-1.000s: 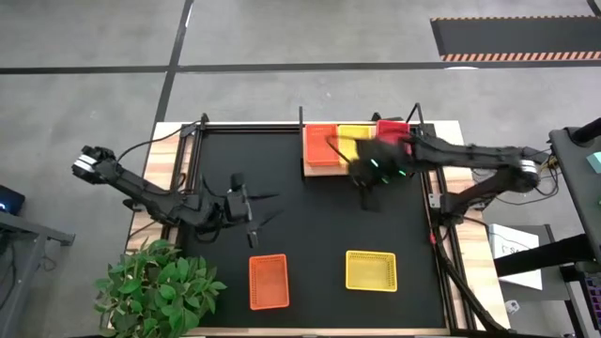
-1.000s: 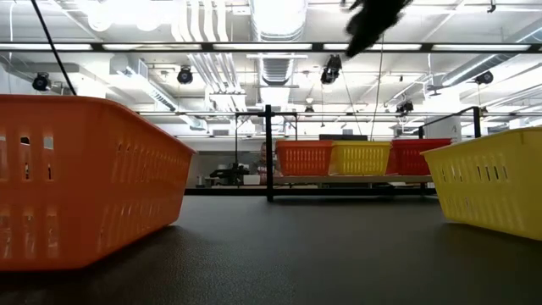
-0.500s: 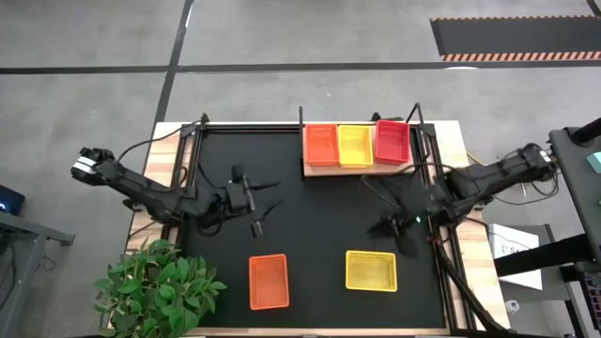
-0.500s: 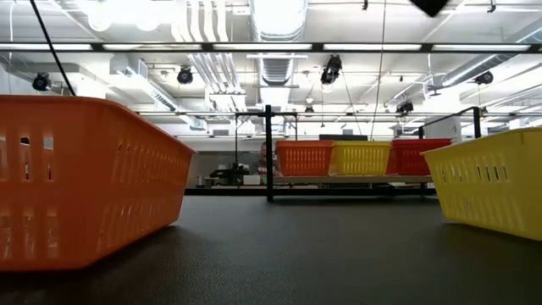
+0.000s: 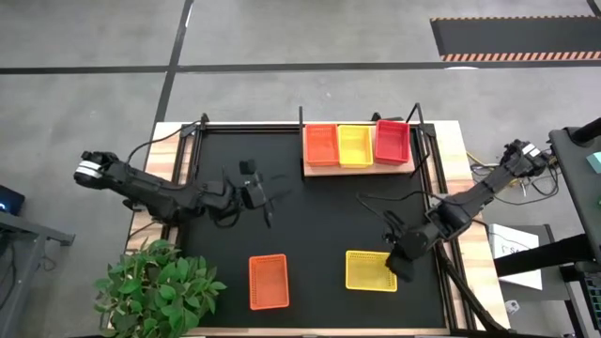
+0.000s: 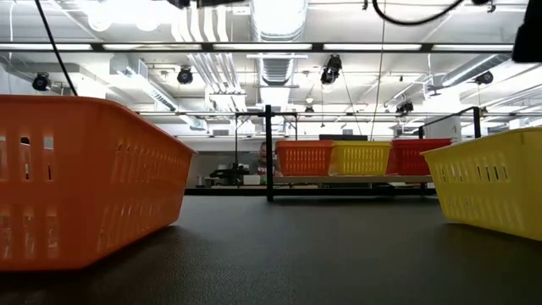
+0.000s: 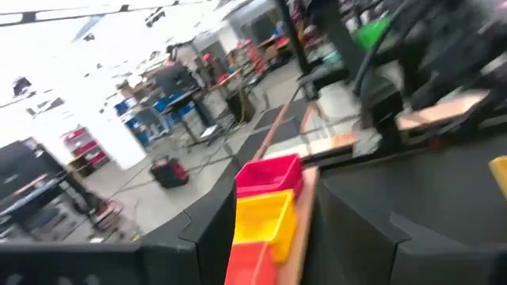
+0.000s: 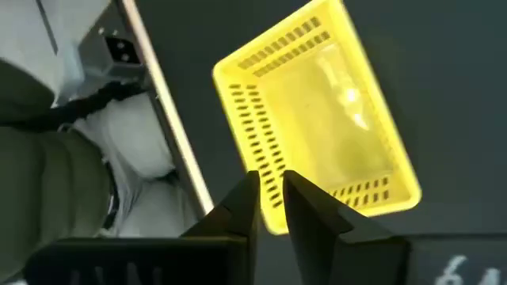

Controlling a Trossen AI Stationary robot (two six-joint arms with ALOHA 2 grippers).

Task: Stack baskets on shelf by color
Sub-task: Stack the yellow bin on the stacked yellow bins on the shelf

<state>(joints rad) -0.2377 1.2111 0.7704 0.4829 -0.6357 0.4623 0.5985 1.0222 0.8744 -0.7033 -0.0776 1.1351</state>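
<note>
Two loose baskets lie on the near part of the desk (image 5: 188, 141), and we see the right gripper (image 8: 269, 194) hovering at the right-hand short end of the yellow basket (image 5: 371, 270), jaws a little apart and above that end's near corner without yet pinching it. Its long axis runs across the desk, and it is empty, as is the orange basket (image 5: 268, 281), which lies nearer the left gripper (image 5: 266, 199), whose jaws we cannot judge. On the shelf (image 5: 357, 169) at the far edge sit orange, yellow and red baskets side by side.
</note>
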